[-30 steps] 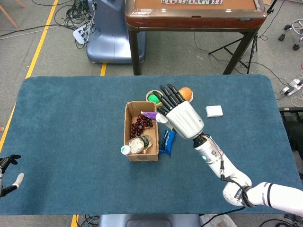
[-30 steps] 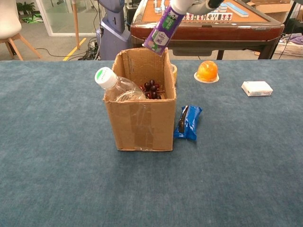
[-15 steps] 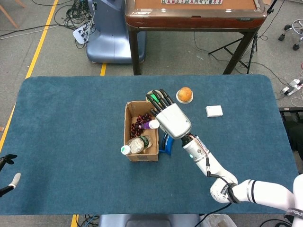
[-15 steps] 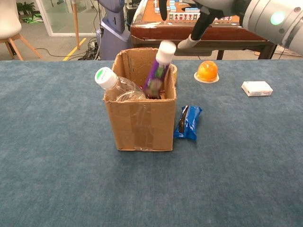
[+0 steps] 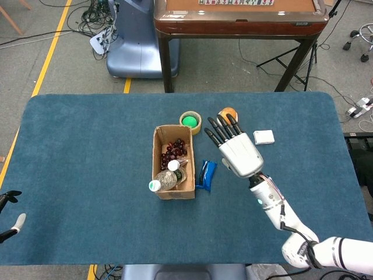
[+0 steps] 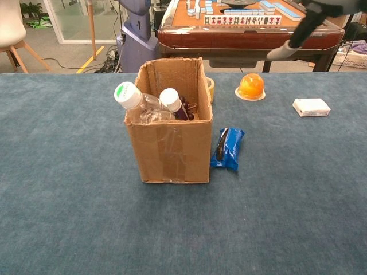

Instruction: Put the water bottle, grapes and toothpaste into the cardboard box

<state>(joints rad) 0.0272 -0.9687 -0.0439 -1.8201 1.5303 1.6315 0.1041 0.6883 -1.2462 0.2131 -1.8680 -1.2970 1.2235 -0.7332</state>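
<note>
The cardboard box (image 5: pixel 158 140) (image 6: pixel 172 154) stands open near the table's middle. Inside it lie the water bottle (image 5: pixel 163 180) (image 6: pixel 135 103) with its white cap sticking out, the dark grapes (image 5: pixel 175 151) at the far end, and the purple toothpaste (image 5: pixel 174 165) (image 6: pixel 174 103), white cap up. My right hand (image 5: pixel 235 150) hovers to the right of the box, fingers spread, holding nothing; the chest view catches only its fingertips (image 6: pixel 298 39) at the top right. At the lower left edge of the head view my left hand (image 5: pixel 10 219) shows only partly, with nothing in it.
A blue snack packet (image 5: pixel 206 174) (image 6: pixel 227 148) lies just right of the box. Behind it stand a tape roll with a green ball (image 5: pixel 190 122), an orange on a small dish (image 5: pixel 228 114) (image 6: pixel 250 86), and a white packet (image 5: pixel 263 137) (image 6: pixel 311 106).
My right hand let the toothpaste go; it dropped into the box and now rests beside the bottle. The hand then swung right and away from the box.
</note>
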